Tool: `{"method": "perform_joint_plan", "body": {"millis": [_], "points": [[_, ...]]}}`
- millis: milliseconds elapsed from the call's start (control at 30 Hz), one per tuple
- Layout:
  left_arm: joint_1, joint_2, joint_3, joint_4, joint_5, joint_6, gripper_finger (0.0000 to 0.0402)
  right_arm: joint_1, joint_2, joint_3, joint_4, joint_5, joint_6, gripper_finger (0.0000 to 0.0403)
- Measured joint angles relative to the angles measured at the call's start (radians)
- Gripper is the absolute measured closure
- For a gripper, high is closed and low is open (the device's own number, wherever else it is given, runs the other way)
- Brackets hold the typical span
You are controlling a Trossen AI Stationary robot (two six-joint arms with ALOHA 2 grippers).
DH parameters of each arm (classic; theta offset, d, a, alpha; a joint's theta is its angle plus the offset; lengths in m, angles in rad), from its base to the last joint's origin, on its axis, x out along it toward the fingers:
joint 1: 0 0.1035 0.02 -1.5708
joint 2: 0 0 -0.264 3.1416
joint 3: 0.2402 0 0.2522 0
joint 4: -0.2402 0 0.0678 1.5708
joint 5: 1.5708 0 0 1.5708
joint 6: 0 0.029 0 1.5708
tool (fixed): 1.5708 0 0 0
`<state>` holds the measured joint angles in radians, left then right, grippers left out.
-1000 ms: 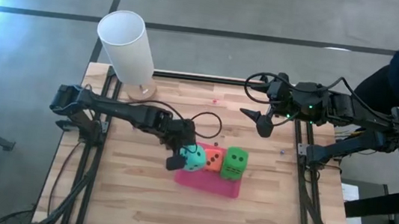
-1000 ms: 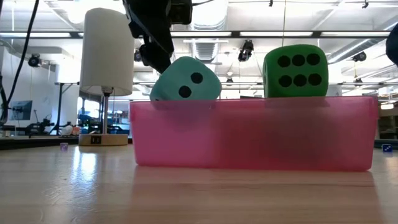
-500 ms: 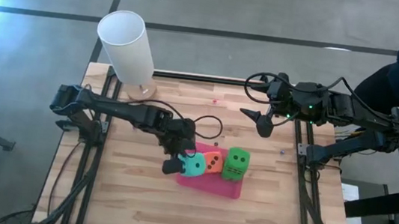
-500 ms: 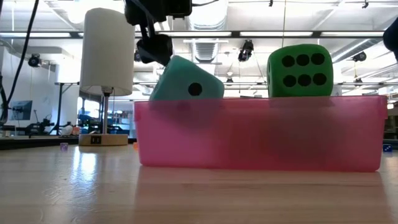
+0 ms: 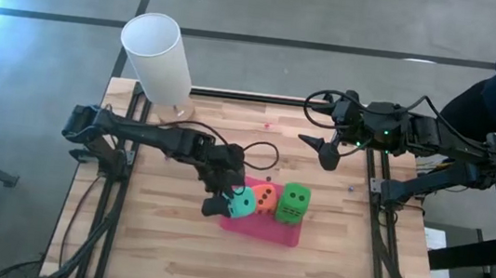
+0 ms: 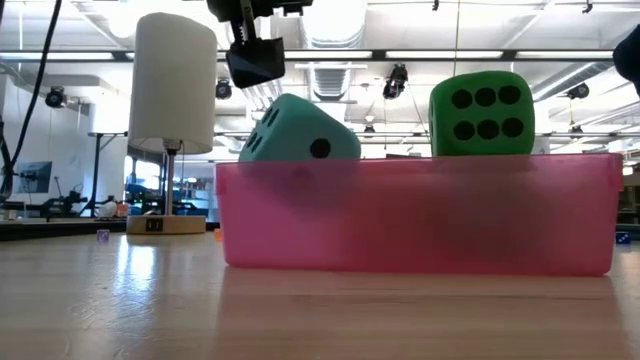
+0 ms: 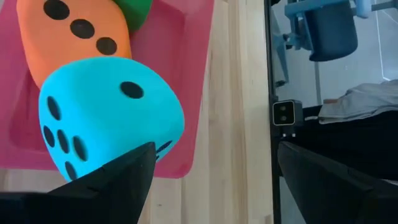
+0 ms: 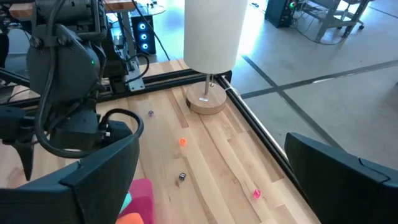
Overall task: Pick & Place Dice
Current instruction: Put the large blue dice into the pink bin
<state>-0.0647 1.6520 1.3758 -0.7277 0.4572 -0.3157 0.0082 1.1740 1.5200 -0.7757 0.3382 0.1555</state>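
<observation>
Near the middle of the wooden tabletop [image 5: 172, 233] lies a pink tray [image 5: 261, 228], and three dice show in it from above. At its left end sits the teal die [image 5: 242, 203], tilted, one corner raised against the tray's left wall; in the low view it leans with its pips showing above the pink rim. Just right of it, touching, is the orange die [image 5: 265, 198], and right again stands a green die [image 5: 292, 203], upright, its six-pip face turned to the low camera. A second green die cannot be made out for certain.

Over the tray's left end hangs the left pincer [image 5: 221, 196], released: in the left wrist view its two dark fingers [image 7: 118, 177] stand spread apart with the teal die mostly behind the left one, not gripped. From the low view the pincer's tip is above the teal die and clear of it.

Off at the far right of the tabletop the right arm waits, its right pincer [image 5: 323, 150] held above the wood, well apart from the tray, fingers spread wide in its wrist view. A white lamp [image 5: 159, 59] on a round wooden base stands at the far left corner. A few tiny coloured bits lie scattered on the wood near the lamp.
</observation>
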Motion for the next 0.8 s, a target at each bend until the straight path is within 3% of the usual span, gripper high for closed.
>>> {"method": "perform_joint_plan", "body": {"millis": [400, 800], "points": [[-0.021, 0.000, -0.050, -0.003, 0.005, 0.000, 0.0060, 0.000, 0.000, 0.000, 0.000, 0.000, -0.001, 0.0003], [-0.018, 0.000, -0.096, 0.066, -0.182, -0.004, 0.0060, 0.000, 0.000, 0.000, 0.000, 0.000, -0.001, 0.0003]]}}
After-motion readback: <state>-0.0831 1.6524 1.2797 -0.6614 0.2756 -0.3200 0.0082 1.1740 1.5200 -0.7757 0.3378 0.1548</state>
